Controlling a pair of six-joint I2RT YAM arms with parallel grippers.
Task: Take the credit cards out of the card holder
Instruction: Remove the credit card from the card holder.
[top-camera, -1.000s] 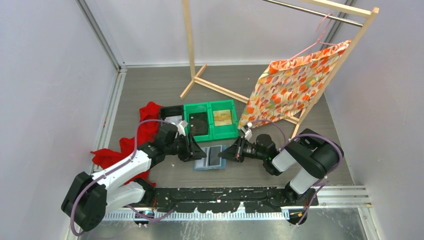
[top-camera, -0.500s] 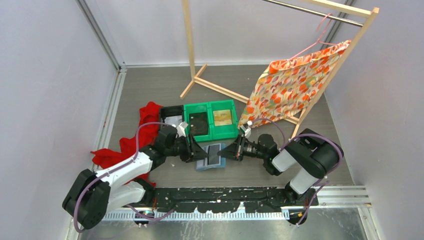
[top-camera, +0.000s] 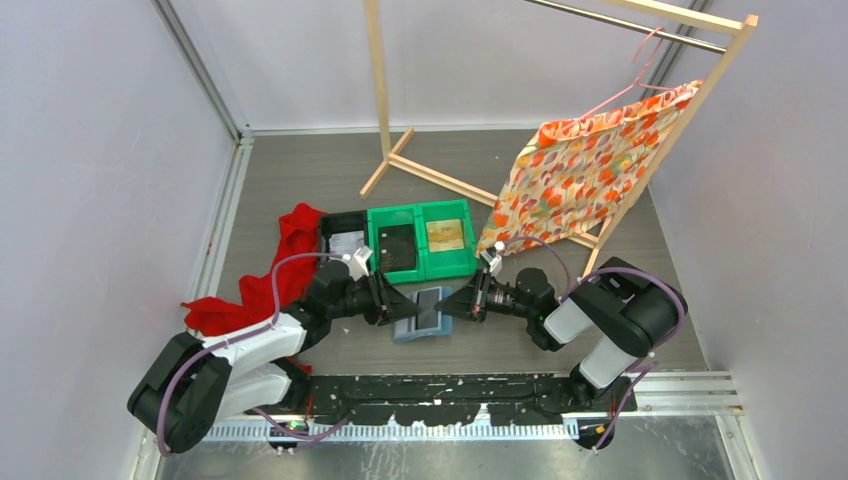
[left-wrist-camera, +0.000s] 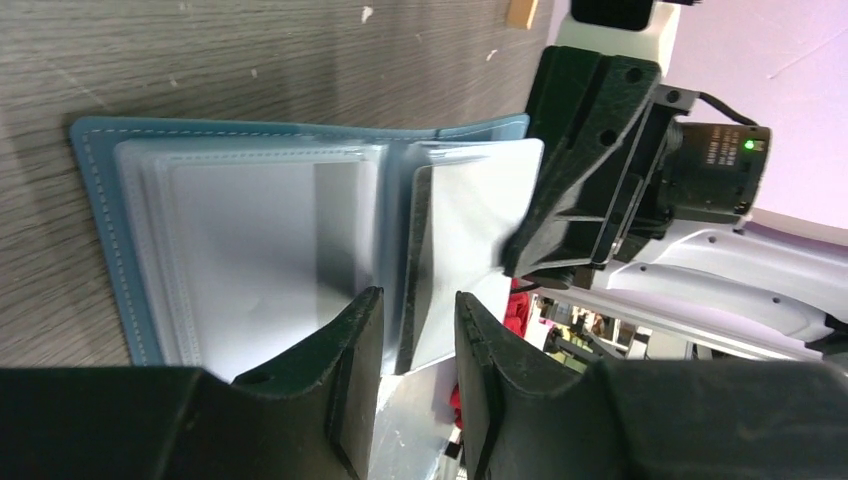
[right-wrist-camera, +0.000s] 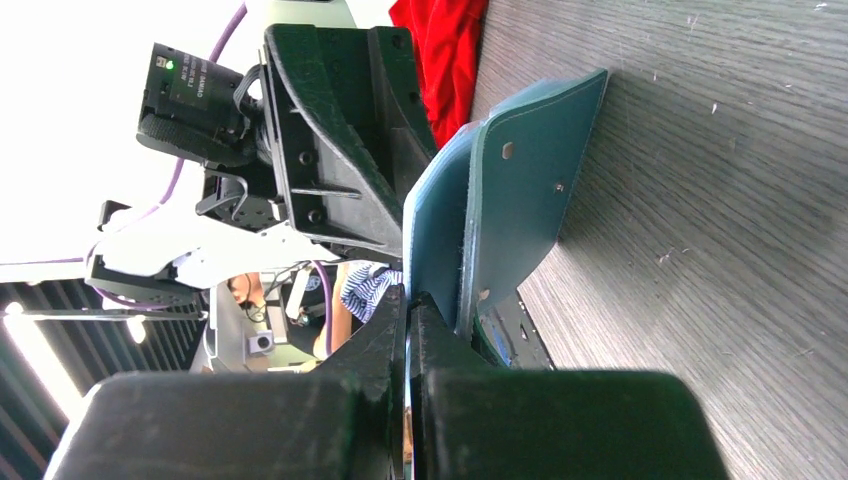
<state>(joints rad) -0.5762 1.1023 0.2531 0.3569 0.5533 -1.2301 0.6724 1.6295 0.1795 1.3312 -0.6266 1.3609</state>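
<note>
The slate-blue card holder (top-camera: 407, 328) lies open on the table between the two grippers, its clear pockets (left-wrist-camera: 240, 250) facing up. One leaf (left-wrist-camera: 470, 240) stands raised; its dark grey face (top-camera: 430, 305) looks like a greyish card in a pocket. My left gripper (left-wrist-camera: 418, 345) is open, its fingers (left-wrist-camera: 355, 370) standing on either side of that leaf's near edge without clearly touching it. From the right, my right gripper (right-wrist-camera: 408, 310) is shut on a thin edge of the holder, beside the teal cover (right-wrist-camera: 520, 190). A whitish card can be made out in the black bin.
Two green bins (top-camera: 421, 238) and a black bin (top-camera: 343, 234) stand just behind the holder. A red cloth (top-camera: 268, 285) lies at the left under the left arm. A wooden rack (top-camera: 440, 178) with a patterned cloth (top-camera: 580, 170) stands at the back right.
The left arm has stayed about where it was and its jaws have narrowed a little around the raised leaf. The right gripper keeps its hold.
</note>
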